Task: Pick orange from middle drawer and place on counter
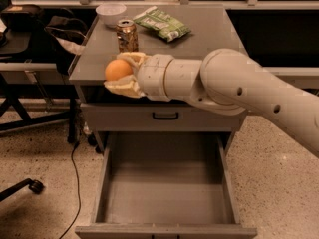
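Note:
My gripper is shut on the orange, a small round orange fruit held between its two pale fingers. It hangs over the front left part of the counter, the grey top of the drawer cabinet, just in front of the drink can. The middle drawer is pulled wide open below, and its plain grey floor holds nothing. My white arm reaches in from the right, across the cabinet's front.
A drink can stands on the counter just behind the gripper. A white bowl and a green snack bag lie further back. The shut top drawer has a black handle. Chairs stand at the left.

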Robot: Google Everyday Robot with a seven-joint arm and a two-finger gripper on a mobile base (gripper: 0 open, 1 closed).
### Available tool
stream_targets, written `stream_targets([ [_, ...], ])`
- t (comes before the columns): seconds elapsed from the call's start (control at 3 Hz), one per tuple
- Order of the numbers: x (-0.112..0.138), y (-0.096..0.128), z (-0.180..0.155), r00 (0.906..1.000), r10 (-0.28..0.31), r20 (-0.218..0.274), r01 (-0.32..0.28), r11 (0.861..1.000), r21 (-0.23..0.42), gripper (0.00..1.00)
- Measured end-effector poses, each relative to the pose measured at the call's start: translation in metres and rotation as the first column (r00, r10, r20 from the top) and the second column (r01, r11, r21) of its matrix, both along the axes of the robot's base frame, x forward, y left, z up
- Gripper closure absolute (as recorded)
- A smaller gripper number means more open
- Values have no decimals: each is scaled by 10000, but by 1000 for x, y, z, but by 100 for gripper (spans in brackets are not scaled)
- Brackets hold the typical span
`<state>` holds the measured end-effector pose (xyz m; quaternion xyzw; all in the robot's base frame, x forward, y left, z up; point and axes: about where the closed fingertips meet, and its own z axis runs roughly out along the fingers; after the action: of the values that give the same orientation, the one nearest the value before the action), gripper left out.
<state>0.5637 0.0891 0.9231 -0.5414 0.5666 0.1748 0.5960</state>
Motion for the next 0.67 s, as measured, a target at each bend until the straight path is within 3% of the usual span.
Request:
stream_targets([
  [0.67,47,-20,0,9995,-288,150,295,9985,-462,100],
])
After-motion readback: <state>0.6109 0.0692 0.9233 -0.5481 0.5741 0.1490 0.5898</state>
